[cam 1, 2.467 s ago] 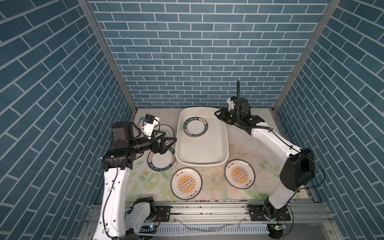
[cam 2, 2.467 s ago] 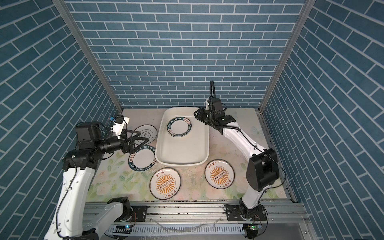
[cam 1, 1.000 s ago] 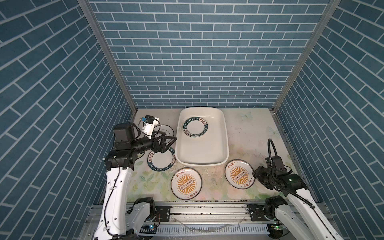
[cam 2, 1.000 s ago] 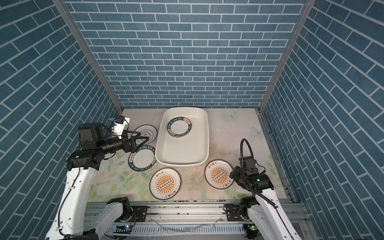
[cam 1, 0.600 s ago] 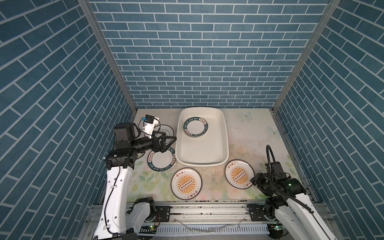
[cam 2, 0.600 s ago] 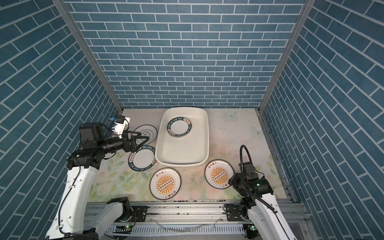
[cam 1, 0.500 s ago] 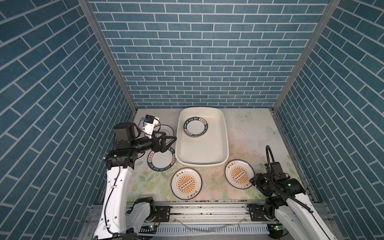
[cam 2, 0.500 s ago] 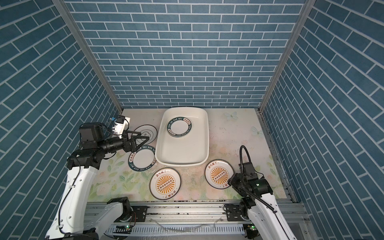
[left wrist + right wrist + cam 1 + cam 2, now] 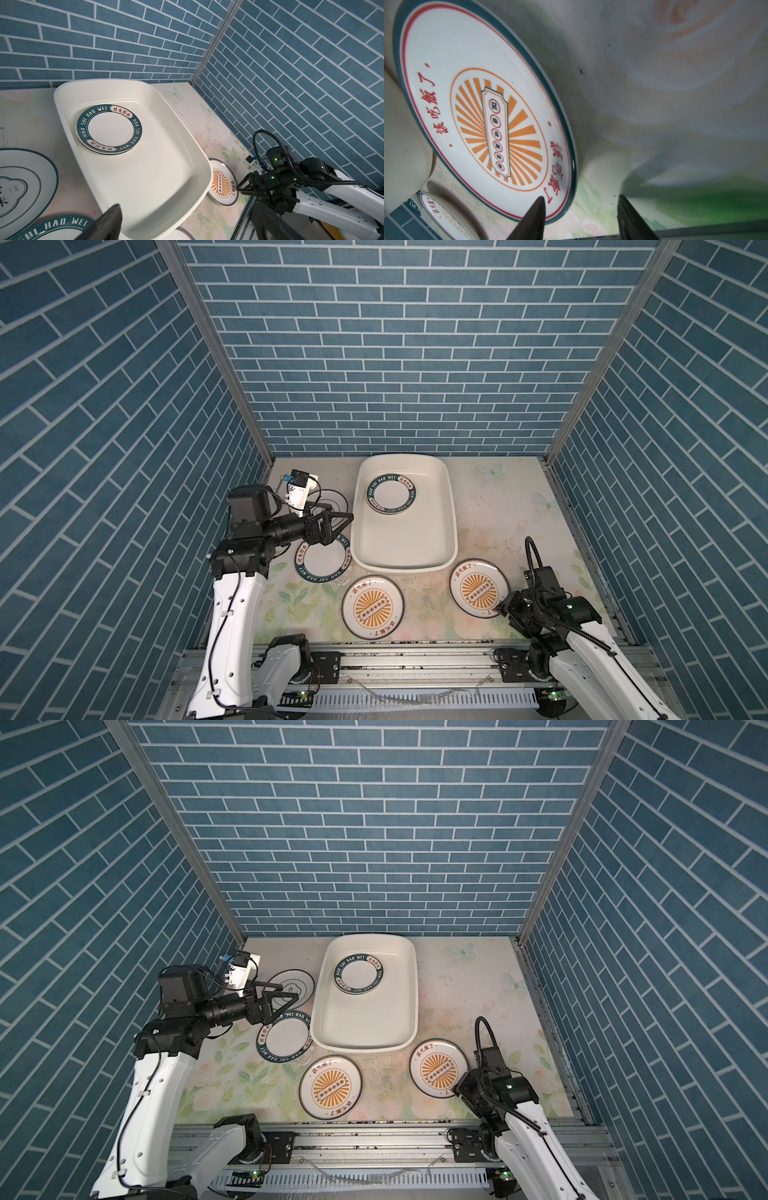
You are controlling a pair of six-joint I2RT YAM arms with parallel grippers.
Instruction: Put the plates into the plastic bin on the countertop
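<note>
The left gripper (image 9: 341, 529) is covering part of the black-ringed plate (image 9: 293, 981), which is lying on the surface (image 9: 498, 510) left of the plastic bin (image 9: 405, 543), by its middle. Inside the bin, at its far end, a green-rimmed plate (image 9: 390, 496) is topping a stack. The left wrist view is showing more rims under it (image 9: 109, 128), but how many cannot be told. A second green-rimmed plate (image 9: 322, 562) is lying just beside the bin's left wall near the front corner, its far edge passing under the left gripper.

A sunburst plate (image 9: 478, 593) is lying in front of the bin's front right corner, and the right gripper (image 9: 500, 608) is hiding a bit of its outer rim. A second sunburst plate (image 9: 373, 608) is lying in front of the bin's front left corner.

The left arm is standing tall, with its forearm level and pointing at the bin. Its gripper is hanging spread wide above the surface and holding nothing. The right arm is reaching low from the front rail. Its fingers (image 9: 533, 218) are standing apart astride the sunburst plate's rim, one over the plate and one outside it, not clamping it.
</note>
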